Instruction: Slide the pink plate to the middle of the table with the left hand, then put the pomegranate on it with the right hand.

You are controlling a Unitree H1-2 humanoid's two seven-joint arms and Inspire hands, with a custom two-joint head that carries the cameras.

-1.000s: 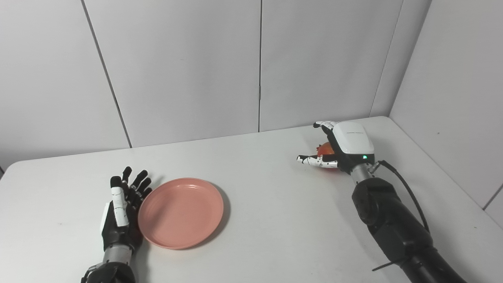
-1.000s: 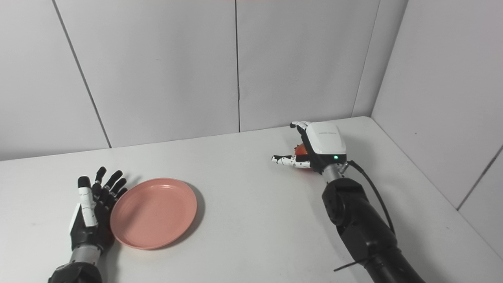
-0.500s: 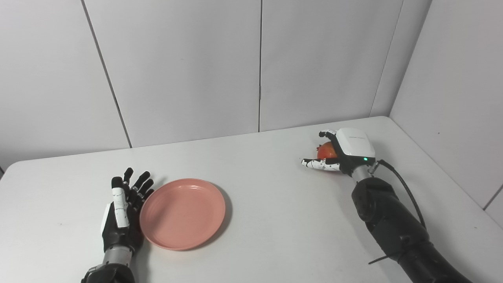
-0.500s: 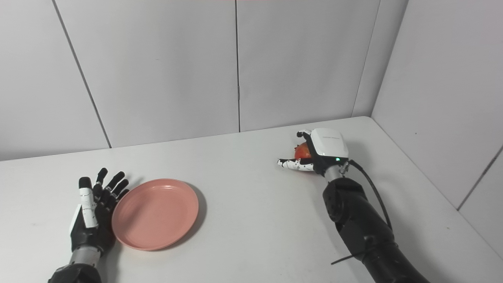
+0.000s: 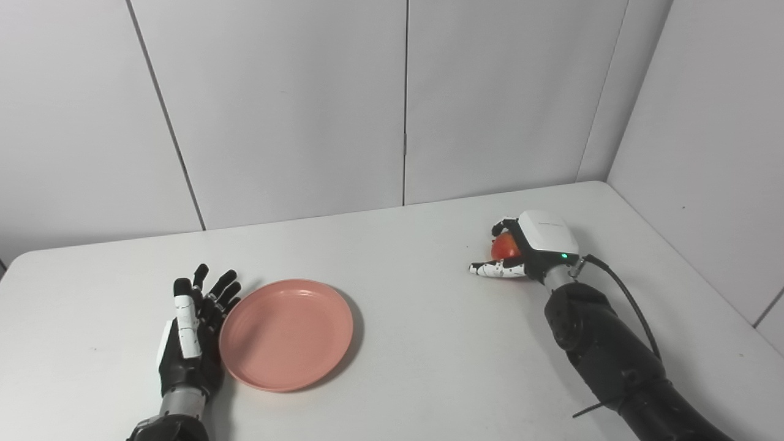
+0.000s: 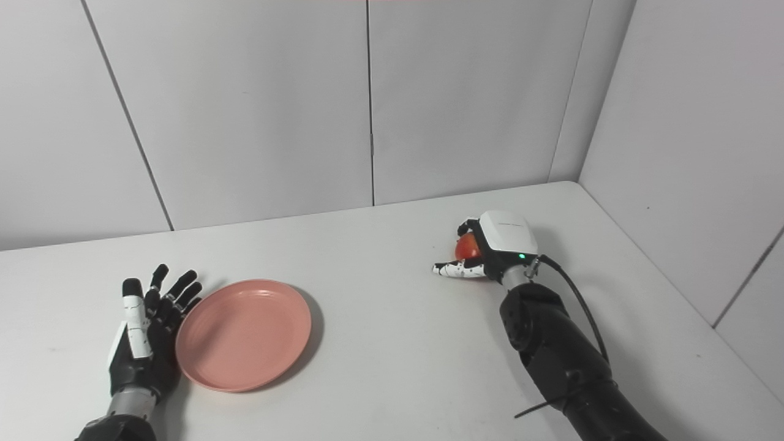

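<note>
A pink plate (image 5: 286, 334) lies flat on the white table (image 5: 416, 343), left of the middle. My left hand (image 5: 190, 334) is open, fingers spread and upright, with its palm against the plate's left rim. A red pomegranate (image 5: 505, 246) sits at the right rear of the table. My right hand (image 5: 530, 248) is curled around it from above and behind, fingers closed over the far side and thumb stretched along the table in front. Most of the fruit is hidden by the hand. The same shows in the right eye view, with the plate (image 6: 244, 334) and the pomegranate (image 6: 468, 246).
Grey wall panels (image 5: 404, 104) close off the table at the back and on the right. A black cable (image 5: 631, 300) loops off my right wrist over the table.
My right hand has come down and back toward me and its fingers have closed over the pomegranate. My left hand has nudged the plate slightly to the right.
</note>
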